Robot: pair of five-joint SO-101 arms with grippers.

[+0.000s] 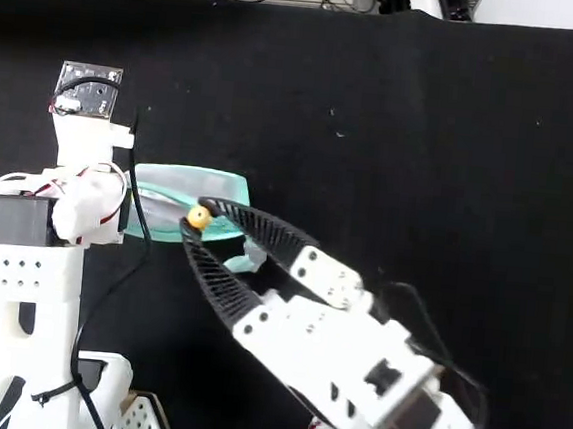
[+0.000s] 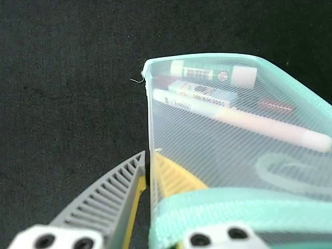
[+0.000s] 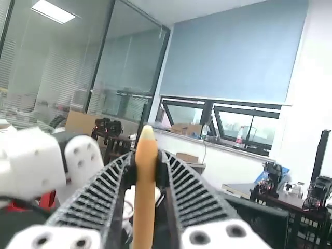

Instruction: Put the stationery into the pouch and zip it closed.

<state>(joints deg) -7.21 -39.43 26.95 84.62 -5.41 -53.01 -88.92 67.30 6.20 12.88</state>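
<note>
Between the fingers of the right gripper (image 3: 146, 155), a pen (image 3: 144, 202) is clamped, its tip well above the pouch (image 1: 183, 187).
Light, stiff and smooth, the pen is judged likely to pivot unless gripped mid-barrel. The pouch is pinched at one end by the left gripper (image 2: 150, 156), with a marker (image 2: 244, 122) seen inside; its mesh is judged soft and limp, best held by the seam.

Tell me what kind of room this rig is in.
Likely an office or lab: glass partition walls, a roller blind over windows, and desks with equipment, seen in the right wrist view.
</note>
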